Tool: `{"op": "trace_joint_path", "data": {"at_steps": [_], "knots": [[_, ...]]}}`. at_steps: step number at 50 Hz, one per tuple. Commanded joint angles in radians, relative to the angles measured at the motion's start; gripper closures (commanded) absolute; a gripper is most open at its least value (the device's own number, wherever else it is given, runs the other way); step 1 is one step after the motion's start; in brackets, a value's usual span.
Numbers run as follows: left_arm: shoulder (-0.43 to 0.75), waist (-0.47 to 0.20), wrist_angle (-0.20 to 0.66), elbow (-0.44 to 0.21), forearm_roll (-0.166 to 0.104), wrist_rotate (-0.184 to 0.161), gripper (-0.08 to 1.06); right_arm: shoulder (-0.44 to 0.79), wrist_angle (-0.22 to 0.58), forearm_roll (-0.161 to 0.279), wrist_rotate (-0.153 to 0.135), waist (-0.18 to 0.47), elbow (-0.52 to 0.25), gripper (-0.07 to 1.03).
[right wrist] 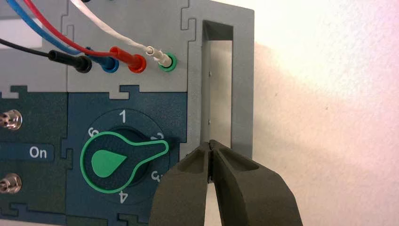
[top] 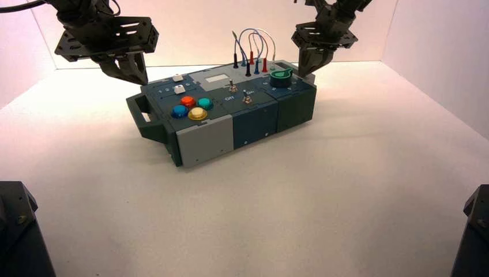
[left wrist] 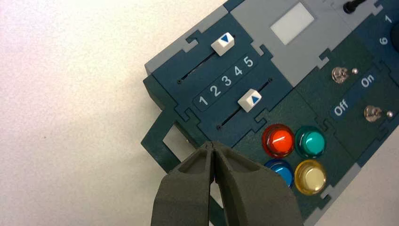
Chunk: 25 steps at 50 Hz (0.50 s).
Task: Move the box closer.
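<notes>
The long teal-and-grey box (top: 204,141) stands turned on the white table, with its left end nearer to me. On top are four round buttons (top: 191,107), two toggle switches (top: 233,88), a green knob (top: 281,75) and looped wires (top: 254,43). My left gripper (top: 135,72) is shut and empty. In the left wrist view its tips (left wrist: 212,145) are over the opening of the teal left handle (left wrist: 160,141). My right gripper (top: 308,66) is shut and empty. In the right wrist view its tips (right wrist: 210,143) are at the slot of the grey right handle (right wrist: 242,84), beside the knob (right wrist: 117,160).
White walls close in the table at the back and on both sides. White table surface lies in front of the box. Dark arm bases sit at the front left corner (top: 17,231) and the front right corner (top: 473,231). Two white sliders (left wrist: 222,43) flank a strip numbered 1 to 5.
</notes>
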Motion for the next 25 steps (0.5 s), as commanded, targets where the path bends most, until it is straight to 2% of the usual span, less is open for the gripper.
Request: {"op": "trace_joint_path", "data": {"at_steps": [1,14,25], "knots": [[-0.018,-0.003,-0.008,-0.008,-0.002,-0.002,1.0,-0.026,0.026,-0.006,0.011,0.034,0.046,0.98],[-0.018,-0.002,0.008,0.005,-0.002,-0.002,1.0,-0.052,0.008,-0.006,0.012,0.035,0.069,0.98],[-0.018,-0.003,0.098,0.0,0.0,-0.003,1.0,-0.049,0.006,-0.006,0.012,0.037,0.066,0.98]]}}
